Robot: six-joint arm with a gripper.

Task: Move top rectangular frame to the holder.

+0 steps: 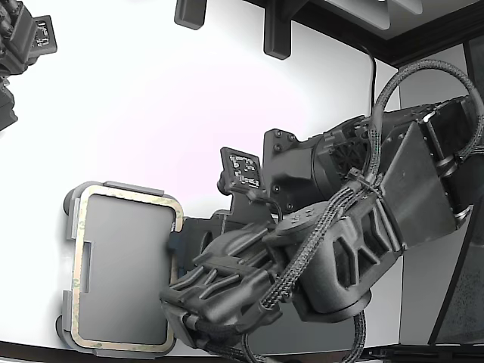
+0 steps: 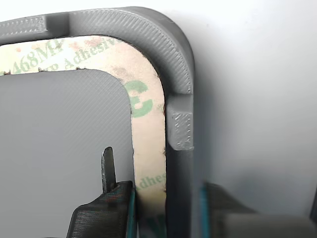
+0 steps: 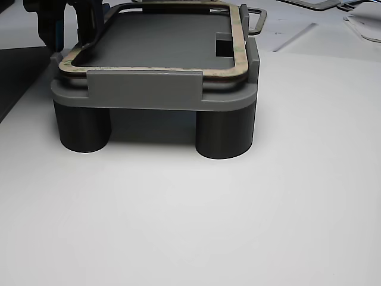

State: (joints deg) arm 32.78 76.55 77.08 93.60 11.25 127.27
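Note:
The beige-tan rectangular frame [image 1: 128, 195] lies flat inside the light grey holder tray [image 1: 71, 227] on the white table. In the wrist view the frame's printed strip [image 2: 148, 129] sits against the holder's raised rim [image 2: 178, 74]. My gripper [image 1: 180, 246] is at the holder's side towards the exterior view's right. It stands open [image 2: 156, 198]: one thin finger [image 2: 107, 168] is over the grey centre inside the frame, and the other is blurred outside the rim. The other view shows the frame [image 3: 149, 70] resting on the holder [image 3: 155, 95], with the gripper [image 3: 65, 24] at the far corner.
A second dark arm [image 1: 19, 45] stands at the exterior view's top left. Two dark blocks [image 1: 276, 30] hang at the table's far edge. My own bulky arm [image 1: 340, 227] fills the exterior view's right. A thin outline part [image 3: 257, 18] lies behind the holder.

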